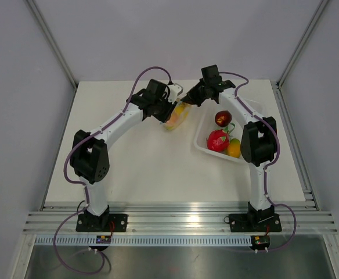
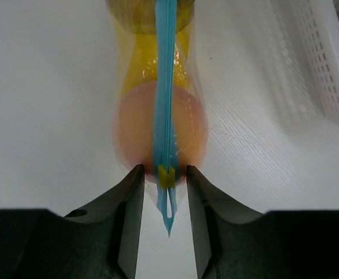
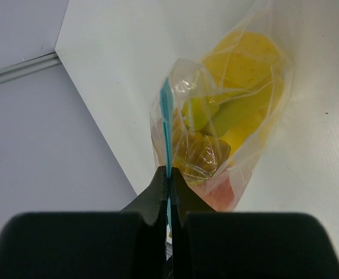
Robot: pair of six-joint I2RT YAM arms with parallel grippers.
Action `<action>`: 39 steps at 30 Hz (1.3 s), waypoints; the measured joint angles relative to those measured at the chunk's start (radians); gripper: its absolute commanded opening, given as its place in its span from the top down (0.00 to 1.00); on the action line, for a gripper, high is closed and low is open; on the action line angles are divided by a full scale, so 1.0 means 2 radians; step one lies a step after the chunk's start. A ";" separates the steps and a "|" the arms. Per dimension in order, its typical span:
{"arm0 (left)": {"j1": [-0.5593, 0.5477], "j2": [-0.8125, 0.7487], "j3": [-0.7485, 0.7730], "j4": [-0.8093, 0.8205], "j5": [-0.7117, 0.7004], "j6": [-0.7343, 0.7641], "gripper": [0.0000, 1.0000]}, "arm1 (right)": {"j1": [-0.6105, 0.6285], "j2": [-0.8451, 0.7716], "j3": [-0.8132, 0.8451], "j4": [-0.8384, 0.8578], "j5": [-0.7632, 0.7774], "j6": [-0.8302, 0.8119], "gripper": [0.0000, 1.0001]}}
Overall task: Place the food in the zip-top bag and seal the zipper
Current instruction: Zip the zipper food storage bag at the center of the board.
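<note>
Peach (image 2: 184,133) blurred; zip-top bag (image 2: 137,64) cut off (top edge)

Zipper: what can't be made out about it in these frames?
- Left wrist: zipper, far end cut off by the top edge; whether it is fully sealed is unclear.
- Right wrist: near end hidden between the fingers of the right end effector.
- Top external: zip-top bag too small; zipper cannot be picked out.

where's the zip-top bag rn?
Top view: the zip-top bag is mid-table toward the far side, just left of the white tray, with the right gripper jaws shut on its zipper.
</note>
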 measured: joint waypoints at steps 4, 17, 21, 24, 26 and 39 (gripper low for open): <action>0.000 0.000 0.002 0.000 -0.001 0.000 0.75 | 0.000 0.001 0.001 0.000 0.000 0.000 1.00; 0.001 0.000 0.011 -0.006 0.002 0.000 1.00 | -0.001 0.007 0.006 0.004 -0.008 0.000 1.00; 0.001 0.000 0.011 -0.007 0.005 0.000 1.00 | -0.003 0.009 0.010 0.000 -0.010 0.000 1.00; 0.001 -0.011 -0.014 0.016 0.006 0.000 1.00 | -0.005 0.016 0.024 -0.011 -0.015 -0.004 1.00; 0.001 -0.025 -0.038 0.035 0.006 0.000 1.00 | -0.005 0.020 0.034 -0.023 -0.021 -0.007 1.00; 0.000 -0.082 -0.126 0.096 0.020 -0.010 1.00 | -0.005 0.038 0.058 -0.056 -0.062 -0.008 1.00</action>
